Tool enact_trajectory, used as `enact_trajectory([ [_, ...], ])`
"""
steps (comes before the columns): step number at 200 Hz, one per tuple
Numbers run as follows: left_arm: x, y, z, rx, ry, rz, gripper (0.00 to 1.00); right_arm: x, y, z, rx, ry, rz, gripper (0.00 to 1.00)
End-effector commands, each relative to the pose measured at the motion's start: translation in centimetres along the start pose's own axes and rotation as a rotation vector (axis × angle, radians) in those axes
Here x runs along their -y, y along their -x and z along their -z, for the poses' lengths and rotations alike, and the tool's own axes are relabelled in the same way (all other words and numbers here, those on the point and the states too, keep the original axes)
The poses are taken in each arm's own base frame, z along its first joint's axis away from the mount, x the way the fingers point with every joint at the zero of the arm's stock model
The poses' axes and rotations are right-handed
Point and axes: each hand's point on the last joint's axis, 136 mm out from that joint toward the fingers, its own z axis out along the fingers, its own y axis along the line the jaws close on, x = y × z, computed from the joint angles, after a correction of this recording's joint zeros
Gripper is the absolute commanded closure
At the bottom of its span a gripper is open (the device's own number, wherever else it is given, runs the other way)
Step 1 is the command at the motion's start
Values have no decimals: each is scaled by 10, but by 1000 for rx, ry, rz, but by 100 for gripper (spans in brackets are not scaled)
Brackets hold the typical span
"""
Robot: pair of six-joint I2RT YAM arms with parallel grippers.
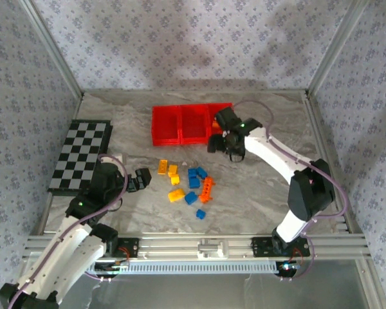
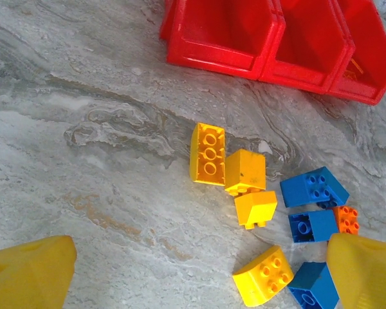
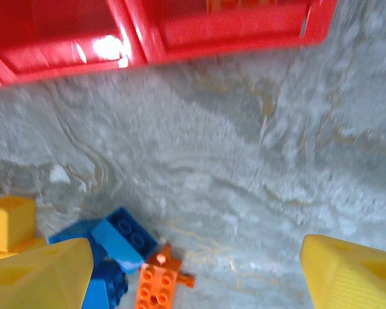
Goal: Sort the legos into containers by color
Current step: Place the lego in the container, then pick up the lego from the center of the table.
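At frame centre: legos (image 1: pixel 186 183) are scattered just right of left gripper (image 1: pixel 143 178), fingers wide, empty | right gripper (image 1: pixel 216 144) is placed farther, beside containers (image 1: pixel 180 126), fingers wide, empty.

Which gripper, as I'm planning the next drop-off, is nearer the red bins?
Right. The right gripper is just beside the red bins' front right corner; the left gripper sits farther off, on the near-left side of the legos.

Spread wide, empty: left hand (image 1: pixel 142 179), right hand (image 1: pixel 215 143).
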Motion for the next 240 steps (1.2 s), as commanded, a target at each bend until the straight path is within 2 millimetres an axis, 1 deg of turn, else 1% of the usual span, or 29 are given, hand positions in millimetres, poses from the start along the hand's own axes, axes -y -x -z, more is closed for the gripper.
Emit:
enact_trajectory([
  [1,7,4,3,18,-32,-22,0,-3,-21,2,12,-36,-31,16],
  [19,7,4,3,22,-38,-21,0,-10,-45,-7,-37,-36,-32,18],
  [38,7,4,4,24,-39,-18,0,-21,-64,-14,-63,-29,-27,20],
  [60,7,3,5,24,-41,-17,0,-34,-81,-22,-90,-31,-8,21],
  [76,7,3,6,25,-42,-15,0,-38,-90,-28,-108,-49,-9,21],
  [104,7,4,7,29,-43,-12,0,-42,-101,-37,-124,-72,-2,24],
  [117,7,4,8,29,-43,-12,0,-40,-108,-41,-137,-96,-7,26],
  [129,7,4,8,29,-43,-12,0,-38,-112,-42,-132,-115,-27,27],
  [138,7,4,8,29,-43,-11,0,-41,-113,-40,-121,-111,-38,28],
  [139,7,4,8,29,-44,-11,0,-34,-119,-44,-131,-130,-37,28],
  [147,7,4,8,29,-45,-9,0,-31,-124,-45,-131,-140,-43,29],
  [184,8,5,8,33,-47,-14,0,-32,-135,-54,-153,-135,-43,34],
  [216,8,5,8,31,-48,-15,0,-40,-142,-63,-161,-94,-46,34],
  [240,8,5,8,31,-47,-15,0,-40,-144,-68,-166,-108,-48,35],
])
